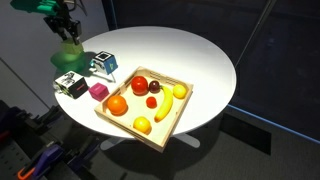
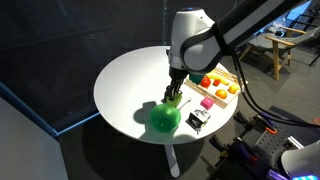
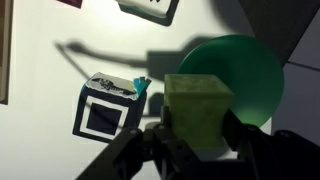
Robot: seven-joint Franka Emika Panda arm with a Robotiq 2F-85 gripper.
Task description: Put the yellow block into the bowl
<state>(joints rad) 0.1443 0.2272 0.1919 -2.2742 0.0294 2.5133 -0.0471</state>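
Note:
My gripper [image 3: 199, 138] is shut on the yellow block [image 3: 198, 100], a pale yellow-green cube held between the two dark fingers. The bright green bowl [image 3: 245, 70] lies just beyond and below the block in the wrist view. In both exterior views the gripper [image 1: 63, 28] [image 2: 173, 95] hangs just above the bowl [image 1: 70, 55] [image 2: 164, 118], near the edge of the white round table [image 1: 190, 55]. The block can be made out in the exterior views.
A wooden tray [image 1: 172, 120] with several fruits sits mid-table. A magenta-pink cube [image 1: 97, 91] and two black-and-white cubes [image 1: 70, 85] [image 1: 103, 64] stand next to the bowl. One of these cubes [image 3: 105, 110] is close to the left of the gripper in the wrist view.

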